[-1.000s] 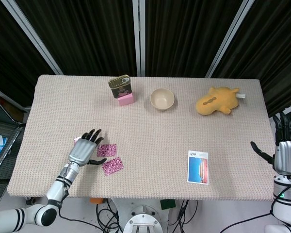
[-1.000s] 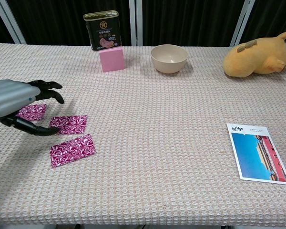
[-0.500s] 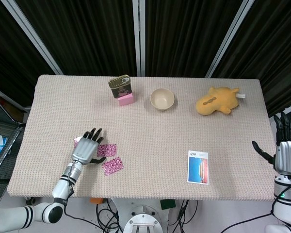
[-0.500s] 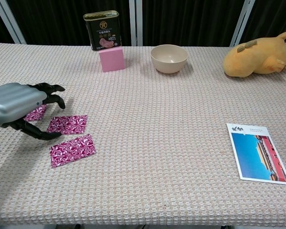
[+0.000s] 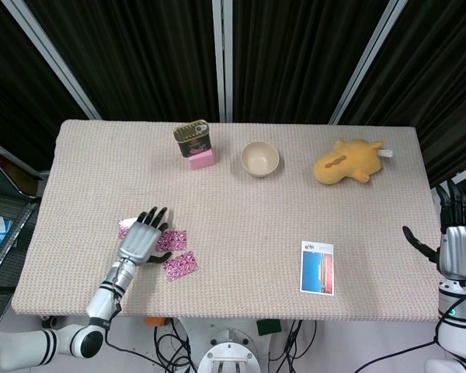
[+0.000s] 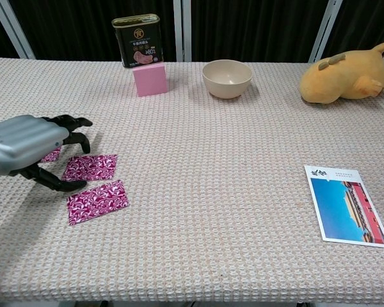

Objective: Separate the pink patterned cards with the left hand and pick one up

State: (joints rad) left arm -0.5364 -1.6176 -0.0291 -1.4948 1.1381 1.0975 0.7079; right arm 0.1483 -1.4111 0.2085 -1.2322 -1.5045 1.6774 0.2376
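Bench (image 5: pixel 241 202): woven beige cover, all items resting on it as in the earlier frames.

Left hand (image 6: pixel 25 142): has shifted slightly toward the bench's centre over the last second. A second ago it lay over the left card; it now lies more beside it, and in the head view that card shows more to the hand's outer side. Palm down, fingers (image 6: pixel 73 121) spread and pointing away from the robot, thumb low near the bench. It holds nothing.

Right hand (image 5: pixel 455 247): off the bench's right edge, upright, fingers apart, holding nothing; position nearly unchanged.

Cards, pink patterned, three, flat, separated:
- left card (image 6: pixel 51 155), partly hidden by the left hand;
- middle card (image 6: pixel 89 167), just beside the fingertips, unmoved;
- near card (image 6: pixel 97 201), closest to the robot, just past the thumb, unmoved.

Whether the hand touches any card cannot be told.
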